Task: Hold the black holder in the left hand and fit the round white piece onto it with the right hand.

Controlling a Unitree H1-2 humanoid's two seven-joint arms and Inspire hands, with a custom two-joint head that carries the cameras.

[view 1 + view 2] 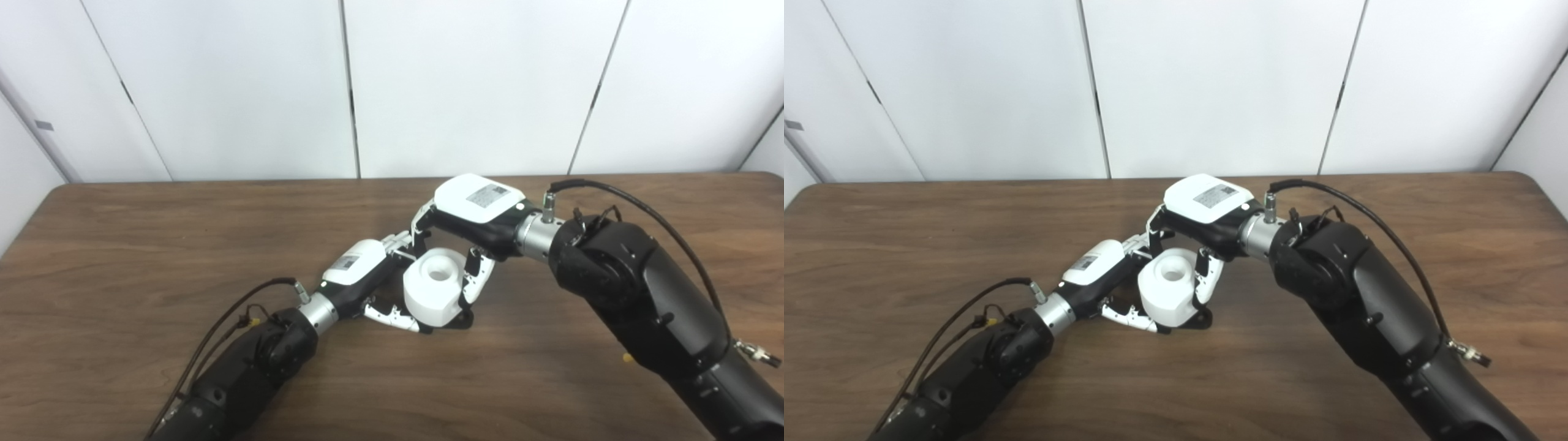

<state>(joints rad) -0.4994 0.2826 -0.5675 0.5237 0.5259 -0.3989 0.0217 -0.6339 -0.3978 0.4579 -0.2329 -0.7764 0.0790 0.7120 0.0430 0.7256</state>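
I see both hands meeting near the middle of the wooden table [153, 245], a dark brown top with a streaky grain and rounded corners. Between them sits the round white piece [432, 288], a matte, chunky cylinder with a shallow round recess in its top face, tilted slightly toward the left arm. Under its lower edge I can make out a sliver of the black holder [456, 320], low against the tabletop (most of it is hidden by the white piece, so I can't describe its shape). My left hand [367, 278], glossy white shell over black, curls its fingers [392, 315] around the bottom of the assembly from the near side, clasping the holder. My right hand [1194, 226] arches over from behind, its thumb [474, 278] pressed down the right flank of the white piece and its fingers at the far side, gripping it. Behind the table stand plain white wall panels [1213, 86] with dark seams.
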